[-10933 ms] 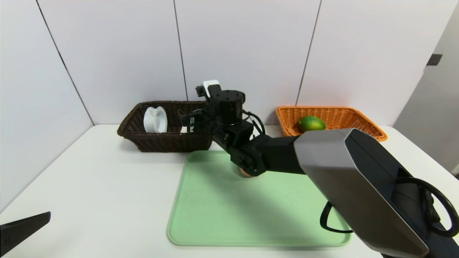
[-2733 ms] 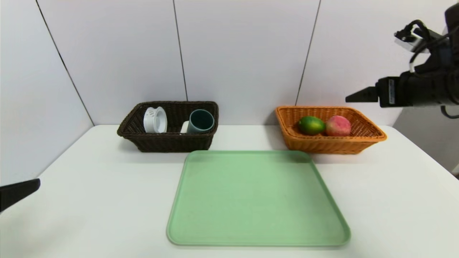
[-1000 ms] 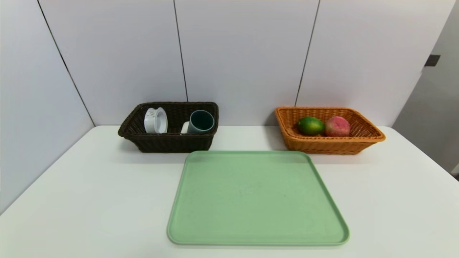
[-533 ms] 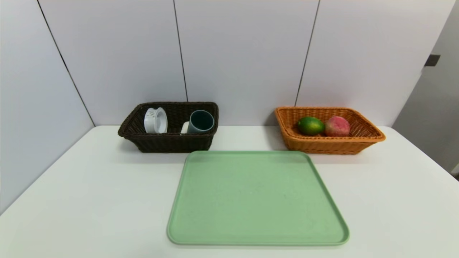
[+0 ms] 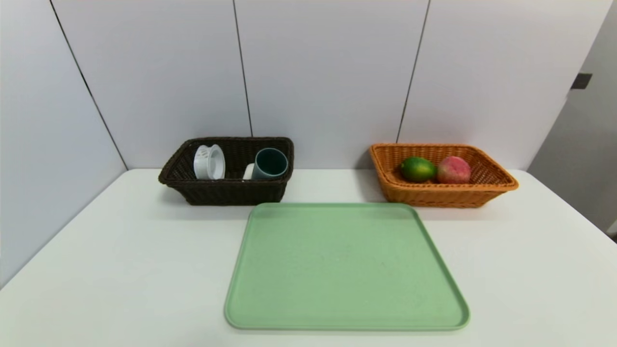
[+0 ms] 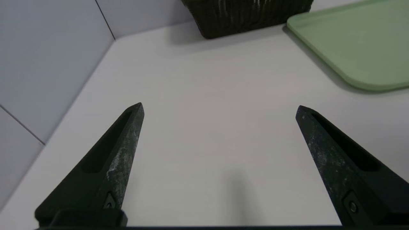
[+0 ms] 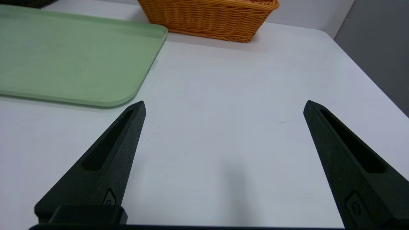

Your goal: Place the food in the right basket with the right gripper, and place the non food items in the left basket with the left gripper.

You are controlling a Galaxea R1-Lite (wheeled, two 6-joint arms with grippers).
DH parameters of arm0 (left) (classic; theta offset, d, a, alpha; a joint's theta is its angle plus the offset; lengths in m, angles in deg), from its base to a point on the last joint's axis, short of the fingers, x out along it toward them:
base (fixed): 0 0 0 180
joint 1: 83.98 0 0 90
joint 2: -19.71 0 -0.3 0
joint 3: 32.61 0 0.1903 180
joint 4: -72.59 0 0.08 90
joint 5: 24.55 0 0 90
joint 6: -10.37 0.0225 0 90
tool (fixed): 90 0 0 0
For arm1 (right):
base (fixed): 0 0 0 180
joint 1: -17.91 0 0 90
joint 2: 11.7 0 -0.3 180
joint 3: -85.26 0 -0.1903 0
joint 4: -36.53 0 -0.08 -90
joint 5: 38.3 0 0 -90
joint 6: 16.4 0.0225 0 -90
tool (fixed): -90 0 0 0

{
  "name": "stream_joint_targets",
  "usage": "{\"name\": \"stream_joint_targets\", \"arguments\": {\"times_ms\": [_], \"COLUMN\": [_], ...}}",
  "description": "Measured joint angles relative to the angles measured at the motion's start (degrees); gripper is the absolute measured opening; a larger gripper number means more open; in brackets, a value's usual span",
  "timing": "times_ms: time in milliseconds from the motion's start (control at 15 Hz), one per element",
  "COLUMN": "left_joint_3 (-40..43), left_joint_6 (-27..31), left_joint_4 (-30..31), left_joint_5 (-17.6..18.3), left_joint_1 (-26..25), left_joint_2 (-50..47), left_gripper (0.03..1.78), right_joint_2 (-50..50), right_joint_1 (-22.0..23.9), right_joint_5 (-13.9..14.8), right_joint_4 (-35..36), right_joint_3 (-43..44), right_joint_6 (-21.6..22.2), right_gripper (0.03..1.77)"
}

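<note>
Left gripper (image 6: 219, 108): your left jaws stand wide apart with nothing between them, over bare white table (image 5: 120, 250) near its left edge.
Left basket (image 5: 226, 190): dark brown, at the back left; you'll find the white spool container (image 5: 209, 162), the blue-grey cup (image 5: 270, 164) and a sliver of the white block (image 5: 248, 171) inside it.
Green tray (image 5: 344, 270): lies mid-table, between and in front of the baskets, nothing on it.
Right basket (image 5: 441, 193): orange, at the back right; the green citrus fruit (image 5: 418, 169) and the peach (image 5: 453, 169) sit in it, touching.
Right gripper (image 7: 223, 107): your right jaws are spread wide too, empty, over the table to the right of the tray.
</note>
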Motion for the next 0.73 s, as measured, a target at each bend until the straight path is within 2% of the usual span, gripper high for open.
{"name": "stream_joint_targets", "arguments": {"times_ms": [333, 733], "left_joint_3": [0.3, 0.3], "left_joint_6": [-6.1, -6.9], "left_joint_4": [-0.4, -0.2], "left_joint_5": [-2.2, -2.4], "left_joint_1": [0.0, 0.0], "left_joint_2": [0.0, 0.0], "left_gripper": [1.69, 1.69], "right_joint_2": [0.0, 0.0], "right_joint_1": [0.0, 0.0], "right_joint_5": [1.5, 1.9], "right_joint_4": [0.1, 0.1], "right_joint_3": [-0.2, -0.2], "right_joint_6": [3.5, 4.1], "right_gripper": [1.7, 1.7]}}
